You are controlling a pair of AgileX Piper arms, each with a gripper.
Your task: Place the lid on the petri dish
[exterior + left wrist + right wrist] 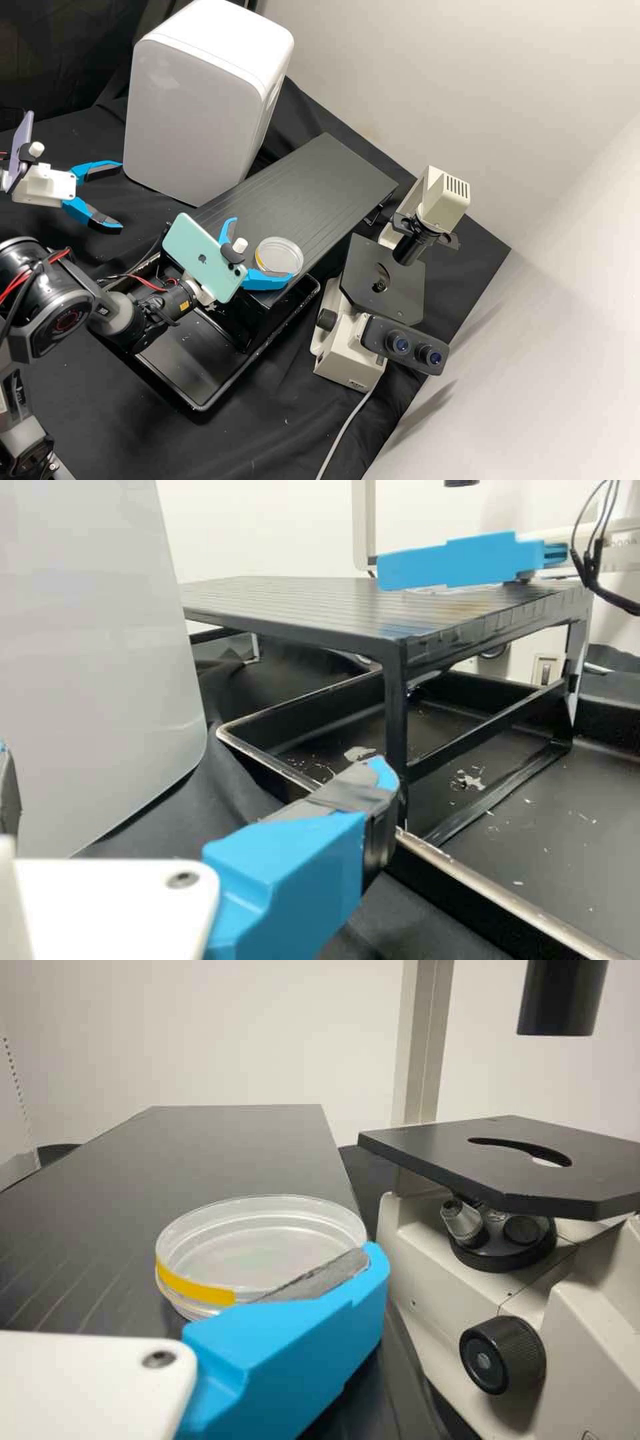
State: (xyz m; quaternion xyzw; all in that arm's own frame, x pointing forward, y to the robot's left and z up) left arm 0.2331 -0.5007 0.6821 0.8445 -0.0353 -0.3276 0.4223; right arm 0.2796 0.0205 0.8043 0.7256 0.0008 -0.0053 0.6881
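At far left you have a white rounded box (200, 100); centre, a black slatted shelf (313, 180) standing in a tray (193, 363); right, a microscope (373, 287).

Plain pale walls (467, 80) meet in a corner behind a bench (280, 427) draped in black cloth. On it stand a rounded white box (200, 100), a black slatted shelf (313, 187) over a tray (190, 367), and a microscope (360, 333).

The petri dish (279, 255) rests on the near corner of the black raised platform (313, 187). The right gripper (262, 247) sits against it, fingers spread. The left gripper (120, 197), fingers apart, hangs near the white housing (200, 100).
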